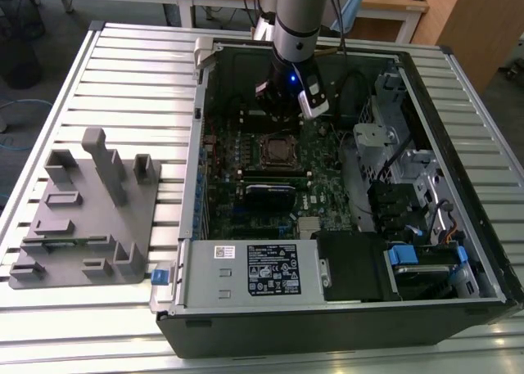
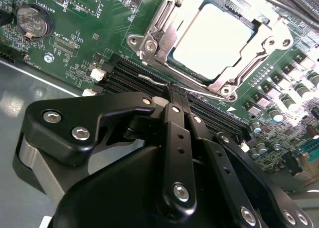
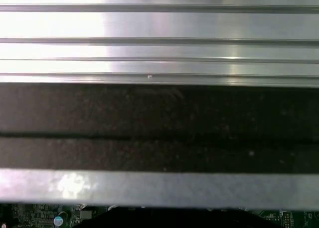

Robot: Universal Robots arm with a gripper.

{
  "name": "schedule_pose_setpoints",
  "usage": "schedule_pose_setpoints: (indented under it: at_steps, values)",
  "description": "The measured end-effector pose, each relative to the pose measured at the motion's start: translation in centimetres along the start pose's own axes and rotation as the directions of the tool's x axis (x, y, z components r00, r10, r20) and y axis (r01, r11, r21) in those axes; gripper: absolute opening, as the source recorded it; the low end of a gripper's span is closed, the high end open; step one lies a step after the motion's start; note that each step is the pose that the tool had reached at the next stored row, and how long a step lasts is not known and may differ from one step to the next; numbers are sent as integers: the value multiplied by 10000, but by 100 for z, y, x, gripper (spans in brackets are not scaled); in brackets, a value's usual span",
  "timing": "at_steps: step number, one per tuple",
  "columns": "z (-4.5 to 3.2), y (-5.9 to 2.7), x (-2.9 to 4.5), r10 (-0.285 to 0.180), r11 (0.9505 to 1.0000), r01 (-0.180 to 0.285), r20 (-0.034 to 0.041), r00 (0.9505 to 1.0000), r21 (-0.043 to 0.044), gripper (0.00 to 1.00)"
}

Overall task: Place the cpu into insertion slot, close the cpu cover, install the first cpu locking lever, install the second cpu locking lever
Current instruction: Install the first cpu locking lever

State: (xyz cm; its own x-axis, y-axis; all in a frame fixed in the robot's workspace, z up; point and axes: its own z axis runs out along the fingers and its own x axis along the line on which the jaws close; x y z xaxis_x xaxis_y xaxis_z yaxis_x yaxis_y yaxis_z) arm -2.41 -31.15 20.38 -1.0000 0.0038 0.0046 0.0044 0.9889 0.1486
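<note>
Cpu (image 2: pixel 214 41) lies under the closed cpu cover (image 2: pixel 164 41); our gripper (image 2: pixel 178 94), narrow and empty, should bear squarely on the locking lever (image 2: pixel 152 79).

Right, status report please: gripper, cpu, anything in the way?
Gripper shut, beside the cover. Cpu seated, cover down over it. Thin wire lever lies next to gripper.

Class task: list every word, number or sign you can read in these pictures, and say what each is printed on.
The black label on the metal box: print and symbols, too small to read.
The green board beside the round battery: white lettering, too small to quote reliably.
The chip: top washed out by glare, no text readable.
</note>
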Motion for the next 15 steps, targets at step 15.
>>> schedule_pose_setpoints:
  at_steps: [15]
  values:
    - [45,-3,0,5,10000,-5,-1,10000,42,11]
